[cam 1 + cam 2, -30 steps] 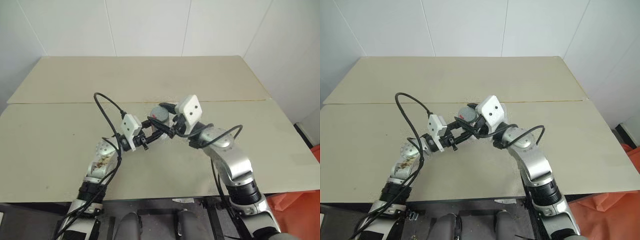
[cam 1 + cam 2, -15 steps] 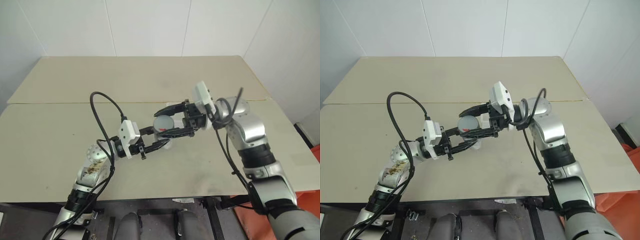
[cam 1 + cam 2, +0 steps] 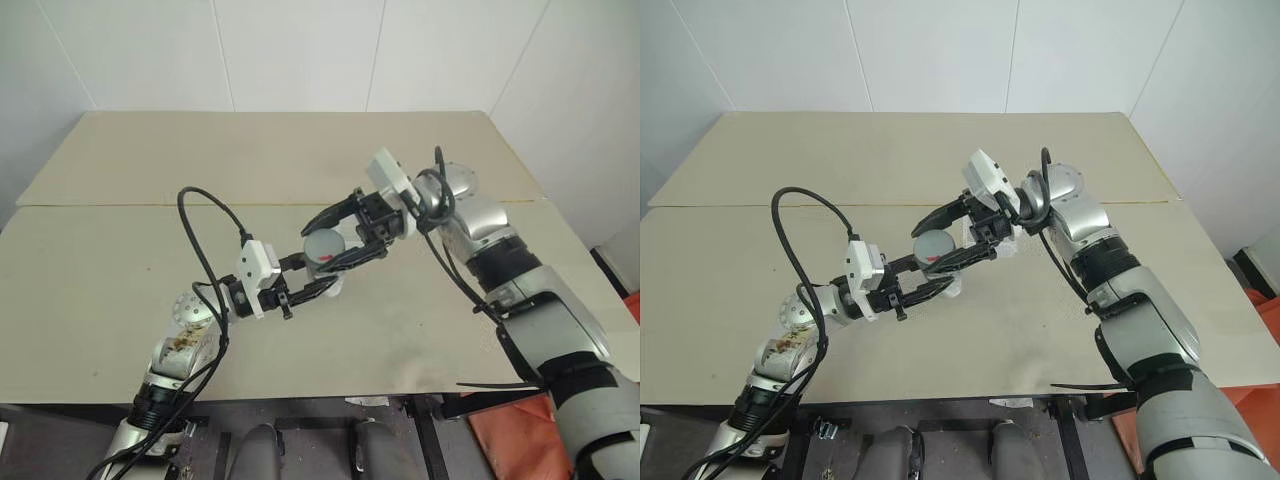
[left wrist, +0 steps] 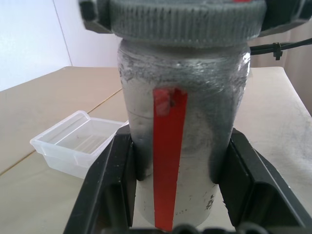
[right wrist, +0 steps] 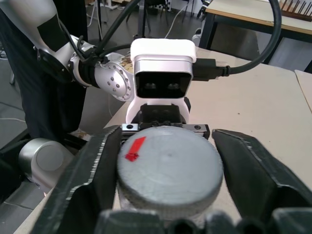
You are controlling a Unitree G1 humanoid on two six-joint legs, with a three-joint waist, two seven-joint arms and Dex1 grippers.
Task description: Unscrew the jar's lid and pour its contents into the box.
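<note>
**Inspector:** Left end effector [image 3: 318, 277], head views: clamped on the jar [image 3: 330, 270], held above the bench [image 3: 120, 290] near its middle. Right end effector [image 3: 338, 235] reaches in from the right, jaws spread to either side of the lid [image 3: 323, 243], which sits on the jar.

**Assessor:** Left wrist view?

**Inspector:** Both fingers [image 4: 109, 180] press the jar's lower body; the jar stands upright, its red strip facing the camera. The box [image 4: 78, 142] rests on the bench beyond, well apart.

**Assessor:** Right wrist view?

**Inspector:** Jaws flank the lid, with no clear gap on either side. No grip on it.

**Assessor:** Recommendation for the step?

**Inspector:** In my judgement, centre the jaws on the lid's ribbed edge, close squarely, then twist about the jar's axis. The left clamp must hold firm, or the jar turns with the lid.
</note>
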